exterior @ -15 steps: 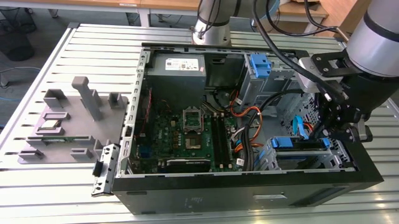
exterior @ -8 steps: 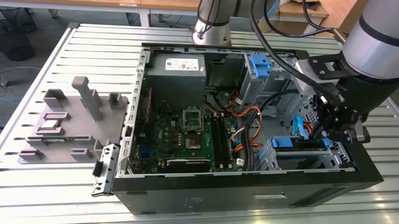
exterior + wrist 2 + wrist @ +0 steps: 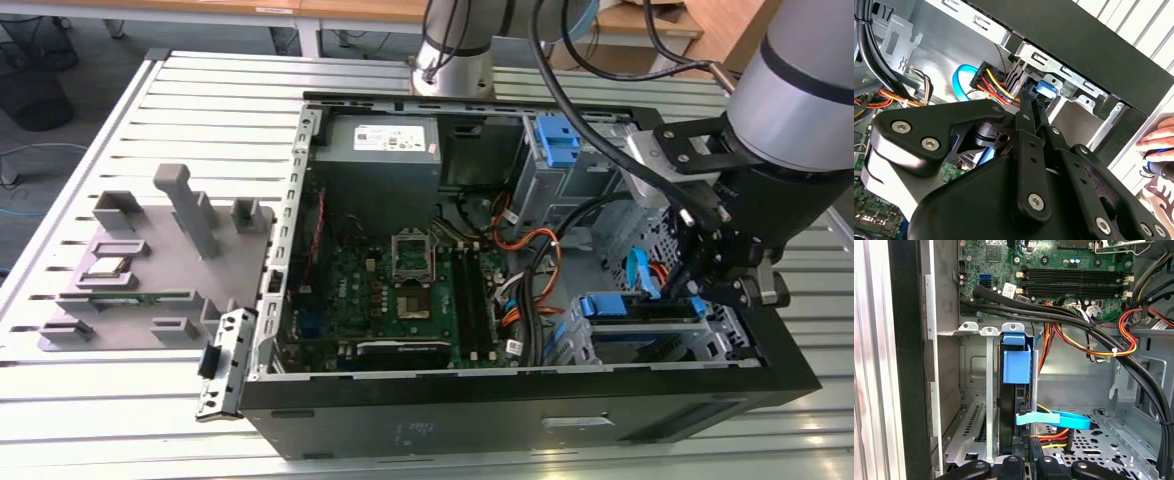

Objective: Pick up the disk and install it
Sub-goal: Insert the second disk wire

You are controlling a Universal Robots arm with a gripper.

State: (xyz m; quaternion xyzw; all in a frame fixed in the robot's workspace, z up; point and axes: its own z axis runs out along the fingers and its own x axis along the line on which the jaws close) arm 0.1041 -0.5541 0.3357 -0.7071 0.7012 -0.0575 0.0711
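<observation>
Claw [image 3: 1024, 465]: fingers close together at the disk's rear edge; whether they clamp it, cannot tell.
Disk [image 3: 1016, 365]: standing on edge in the drive cage [image 3: 654, 325] of the computer case [image 3: 534, 420].
Table [image 3: 200, 100]: slatted metal.

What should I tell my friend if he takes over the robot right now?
Claw: down inside the case, at the near end of the disk. Whether it is gripping cannot be told.
Disk: standing on edge in the cage, blue rail showing.
Done: disk picked up and brought into its slot.
Left: check that the disk is fully seated; that cannot be judged. A blue cable lies beside the disk, and it is unclear whether it is plugged in.
</observation>
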